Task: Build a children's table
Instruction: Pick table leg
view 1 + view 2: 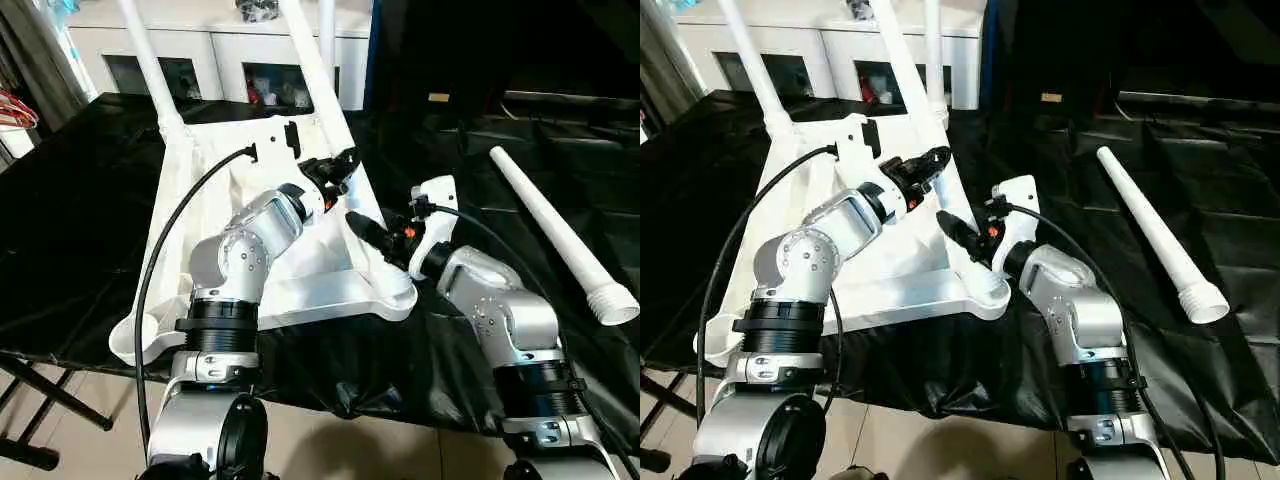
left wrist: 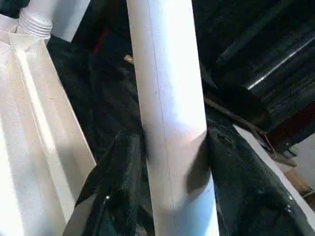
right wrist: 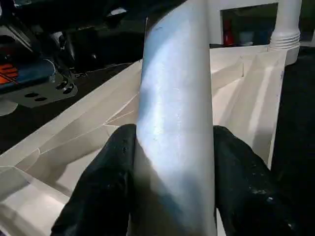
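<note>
A: The tabletop [image 1: 190, 230] is seen lying upside down on the black-draped table [image 1: 80, 230], ribbed underside up, with its near edge close to the table's near edge.

B: And three legs are standing in it. One leg [image 1: 148, 60] is planted in the far left corner, another is seen at the far right [image 1: 327, 25], and a third leg [image 1: 312, 70] leans up from the right side of the top.

A: That leaning leg is being held by both arms. The left gripper [image 1: 335, 165] is closed around it, and in the left wrist view the black fingers [image 2: 115, 172] are pressed against either side of the white tube [image 2: 170, 113].

B: The same is shown lower down on the right. The right gripper [image 1: 365, 228] is clamped on that leg too, near the right edge of the tabletop, with fingers [image 3: 106, 187] hugging the tube [image 3: 174, 123] on both sides.

A: A fourth leg [image 1: 555, 225] is left lying flat on the black cloth, well apart to the right, its threaded end toward the near side.

B: A white cabinet [image 1: 210, 60] is visible beyond the far edge of the table.
</note>
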